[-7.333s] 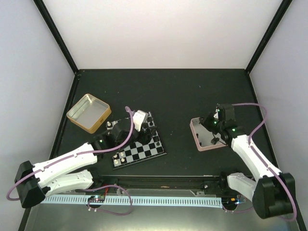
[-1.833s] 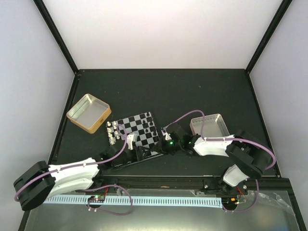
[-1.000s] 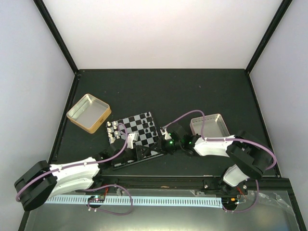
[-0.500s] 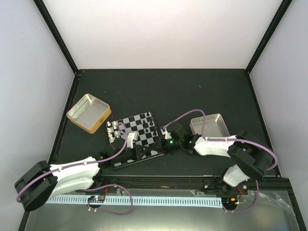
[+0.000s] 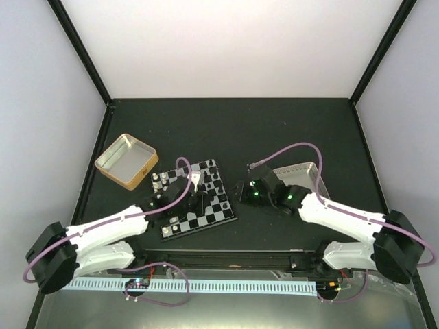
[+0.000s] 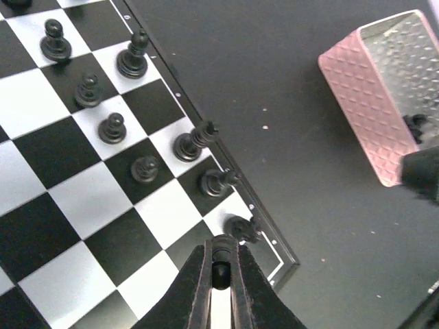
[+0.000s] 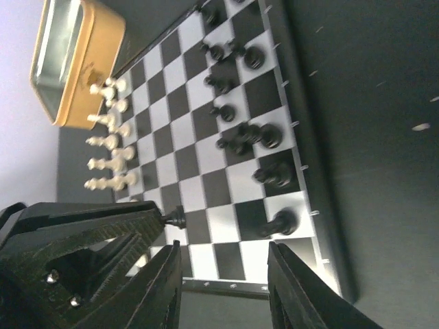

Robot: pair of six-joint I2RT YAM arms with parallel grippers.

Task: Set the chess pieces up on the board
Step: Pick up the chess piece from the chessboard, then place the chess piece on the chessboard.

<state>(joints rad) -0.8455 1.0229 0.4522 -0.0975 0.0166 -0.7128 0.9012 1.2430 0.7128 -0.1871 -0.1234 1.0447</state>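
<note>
Pinched tight in the left gripper (image 6: 221, 250): one glossy black piece (image 6: 221, 273), low over the board (image 6: 34, 103) near its corner. Best lowered straight down, centred on a free square, let go only once seated; mind the close-packed black row (image 6: 186, 145) just beside. Smooth flat checks, thin rim; tiny rounded figures, probably tippy. Alongside, right gripper (image 7: 223, 250) spread apart, empty. Beyond, cream pieces (image 7: 103, 140), quilted pink tin (image 6: 374, 110), gold tin (image 7: 68, 62).
</note>
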